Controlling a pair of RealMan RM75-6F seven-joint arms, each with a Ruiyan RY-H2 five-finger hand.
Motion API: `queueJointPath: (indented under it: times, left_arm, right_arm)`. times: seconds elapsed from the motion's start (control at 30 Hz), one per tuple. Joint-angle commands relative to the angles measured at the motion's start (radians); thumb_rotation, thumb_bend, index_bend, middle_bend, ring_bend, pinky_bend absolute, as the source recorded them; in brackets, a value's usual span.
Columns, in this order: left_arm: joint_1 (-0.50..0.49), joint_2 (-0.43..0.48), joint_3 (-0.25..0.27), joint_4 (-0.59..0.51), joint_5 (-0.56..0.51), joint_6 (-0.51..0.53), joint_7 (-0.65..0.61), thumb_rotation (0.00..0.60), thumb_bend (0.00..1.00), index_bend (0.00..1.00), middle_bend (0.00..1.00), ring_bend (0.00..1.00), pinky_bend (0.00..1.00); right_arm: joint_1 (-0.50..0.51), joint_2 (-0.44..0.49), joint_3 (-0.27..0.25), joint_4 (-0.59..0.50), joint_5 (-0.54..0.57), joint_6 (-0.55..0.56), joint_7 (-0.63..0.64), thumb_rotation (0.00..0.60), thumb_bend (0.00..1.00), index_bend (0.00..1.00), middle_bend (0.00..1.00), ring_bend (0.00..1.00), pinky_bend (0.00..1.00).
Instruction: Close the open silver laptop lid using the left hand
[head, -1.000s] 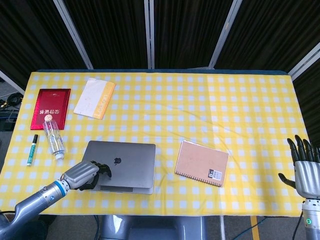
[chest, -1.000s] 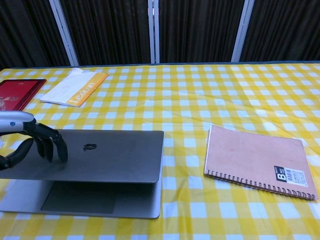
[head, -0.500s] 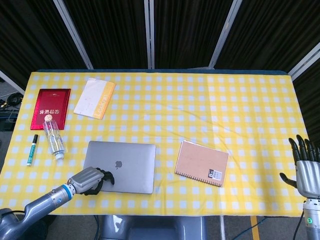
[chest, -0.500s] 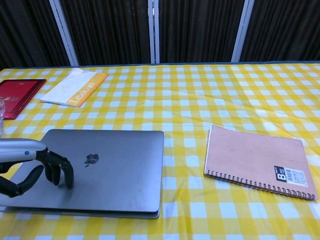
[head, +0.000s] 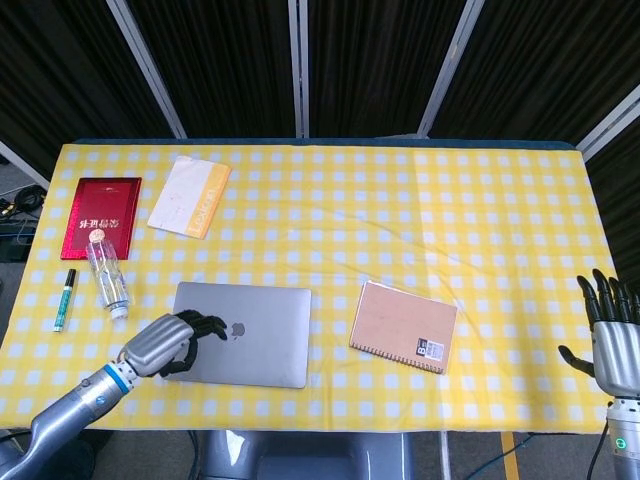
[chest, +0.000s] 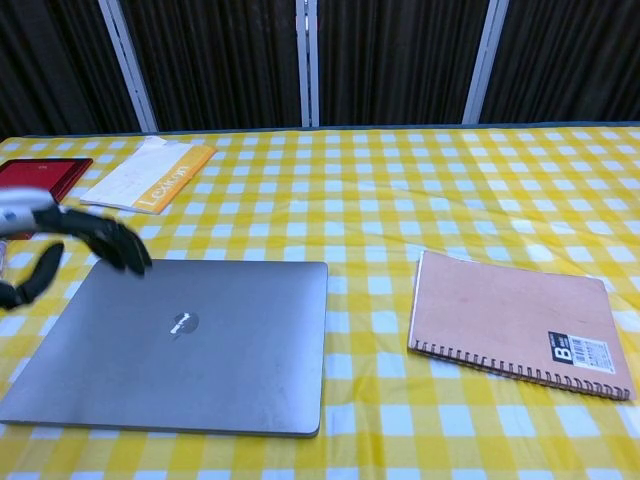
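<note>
The silver laptop (head: 250, 335) lies near the table's front edge with its lid flat down on its base, logo facing up; it also fills the chest view's lower left (chest: 200, 350). My left hand (head: 170, 342) hovers over the laptop's left edge, fingers loosely curved and apart, holding nothing. In the chest view the left hand (chest: 65, 248) is raised off the lid, not touching it. My right hand (head: 610, 335) is held level at the far right over the table's edge, fingers spread and empty.
A brown spiral notebook (head: 403, 327) lies right of the laptop. At the back left are a red booklet (head: 101, 216) and a white and orange book (head: 190, 196). A clear bottle (head: 107, 273) and a green pen (head: 64, 299) lie left of the laptop.
The lid went from partly raised to flat on the base under my left hand. That hand then lifted off the lid toward the laptop's back edge. The right hand barely moved.
</note>
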Motion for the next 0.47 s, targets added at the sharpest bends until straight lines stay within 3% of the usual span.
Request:
queueJointPath:
  times: [0.03,0.07,0.13,0.17,0.3,0.47]
  left_arm:
    - [0.15,0.051,-0.064,-0.024,-0.008,0.282,0.113,0.565,0.61,0.17,0.0,0.01,0.0]
    - [0.176,0.052,-0.076,-0.034,-0.034,0.319,0.16,0.574,0.38,0.13,0.0,0.0,0.0]
    - [0.229,0.048,-0.095,-0.054,-0.087,0.384,0.269,0.593,0.1,0.05,0.0,0.0,0.0]
    - [0.26,0.047,-0.1,-0.066,-0.116,0.417,0.346,0.599,0.03,0.01,0.0,0.0,0.0]
    - [0.335,0.017,-0.109,-0.069,-0.173,0.502,0.507,0.6,0.0,0.0,0.0,0.0,0.0]
    - [0.395,-0.025,-0.1,-0.041,-0.235,0.522,0.525,0.6,0.0,0.0,0.0,0.0,0.0]
  right_arm:
    - [-0.001,0.003,-0.003,-0.005,-0.008,0.005,0.003,0.6,0.0,0.0,0.0,0.0,0.0]
    - [-0.002,0.004,-0.004,-0.007,-0.012,0.006,0.005,0.6,0.0,0.0,0.0,0.0,0.0]
    - [-0.003,0.006,-0.005,-0.012,-0.019,0.01,0.008,0.6,0.0,0.0,0.0,0.0,0.0]
    - [-0.003,0.008,-0.006,-0.014,-0.023,0.012,0.011,0.6,0.0,0.0,0.0,0.0,0.0]
    - [-0.003,0.011,-0.009,-0.02,-0.035,0.016,0.017,0.6,0.0,0.0,0.0,0.0,0.0]
    - [-0.005,0.019,-0.01,-0.026,-0.048,0.024,0.036,0.6,0.0,0.0,0.0,0.0,0.0]
